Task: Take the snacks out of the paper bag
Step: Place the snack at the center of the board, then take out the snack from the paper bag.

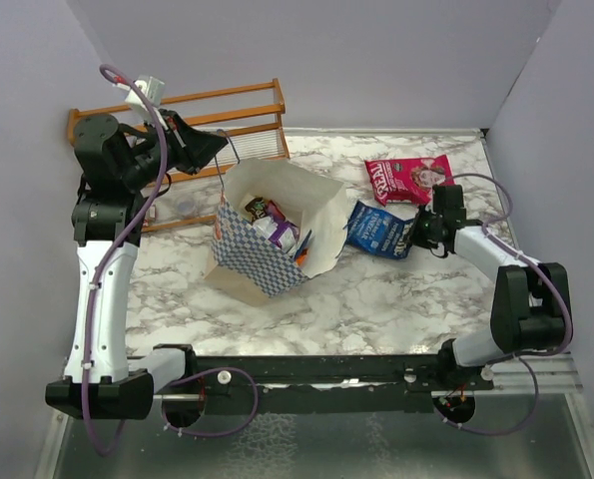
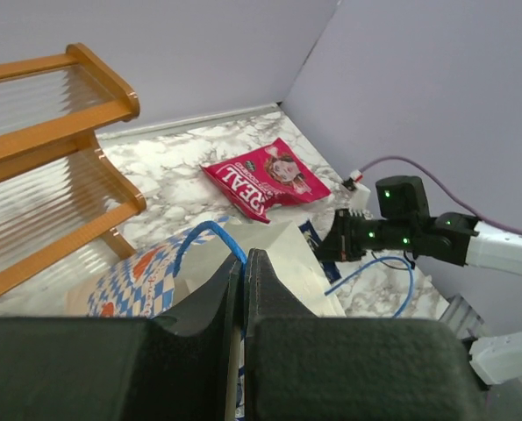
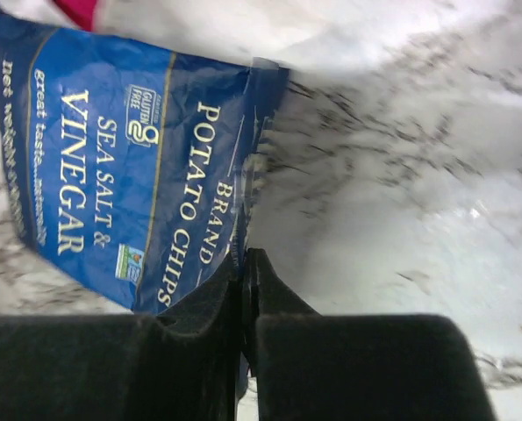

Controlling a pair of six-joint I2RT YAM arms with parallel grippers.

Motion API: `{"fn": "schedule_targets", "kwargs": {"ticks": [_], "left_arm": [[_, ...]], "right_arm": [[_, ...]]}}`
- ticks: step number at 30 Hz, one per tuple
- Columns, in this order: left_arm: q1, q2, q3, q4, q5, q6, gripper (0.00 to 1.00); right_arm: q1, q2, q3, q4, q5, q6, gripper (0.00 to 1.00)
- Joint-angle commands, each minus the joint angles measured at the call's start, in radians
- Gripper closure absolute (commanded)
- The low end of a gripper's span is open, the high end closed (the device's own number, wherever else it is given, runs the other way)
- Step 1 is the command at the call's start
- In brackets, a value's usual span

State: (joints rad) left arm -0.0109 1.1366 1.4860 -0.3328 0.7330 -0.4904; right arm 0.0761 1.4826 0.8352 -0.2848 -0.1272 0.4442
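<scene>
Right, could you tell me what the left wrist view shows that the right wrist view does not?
Only the left wrist view: the orange wooden rack, the cream paper bag with checkered sides, its blue cord handle running to the shut left gripper, and the right arm. Only the right wrist view: the lettering on the glossy blue potato chip packet, whose edge the right gripper pinches. Both: the white marble table and the glossy magenta-pink packet, just a corner of it in the right wrist view.
</scene>
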Motion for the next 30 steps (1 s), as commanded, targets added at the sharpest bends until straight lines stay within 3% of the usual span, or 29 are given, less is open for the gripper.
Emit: {"fn": "schedule_targets", "kwargs": {"ticks": [1,6,10,12,16,20,24,27,30], "left_arm": [[-0.004,0.001,0.078,-0.021,-0.091,0.099,1.00],[-0.004,0.026,0.116,-0.045,-0.134,0.137,1.00],[-0.005,0.073,0.175,-0.051,-0.136,0.148,1.00],[-0.003,0.089,0.201,-0.050,-0.117,0.146,1.00],[-0.004,0.086,0.215,-0.025,-0.079,0.156,1.00],[-0.004,0.078,0.206,0.010,0.007,0.162,1.00],[-0.007,0.033,0.100,0.124,0.116,0.108,1.00],[-0.010,-0.023,-0.001,0.211,0.166,0.067,1.00],[-0.012,-0.070,-0.061,0.228,0.171,0.066,1.00]], "right_arm": [[-0.023,-0.017,-0.032,-0.040,0.170,0.026,0.93],[-0.077,-0.025,-0.042,-0.045,0.226,0.034,0.81],[-0.081,-0.106,-0.014,-0.037,0.144,-0.007,0.46],[-0.081,-0.154,0.007,-0.050,0.091,-0.030,0.34],[-0.081,-0.250,0.063,-0.096,-0.020,-0.067,0.33],[-0.077,-0.348,0.051,-0.012,-0.329,-0.085,0.33],[-0.028,-0.393,0.085,0.069,-0.561,-0.077,0.29],[0.092,-0.384,0.171,0.053,-0.639,-0.114,0.29],[0.301,-0.380,0.259,0.022,-0.583,-0.161,0.29]]}}
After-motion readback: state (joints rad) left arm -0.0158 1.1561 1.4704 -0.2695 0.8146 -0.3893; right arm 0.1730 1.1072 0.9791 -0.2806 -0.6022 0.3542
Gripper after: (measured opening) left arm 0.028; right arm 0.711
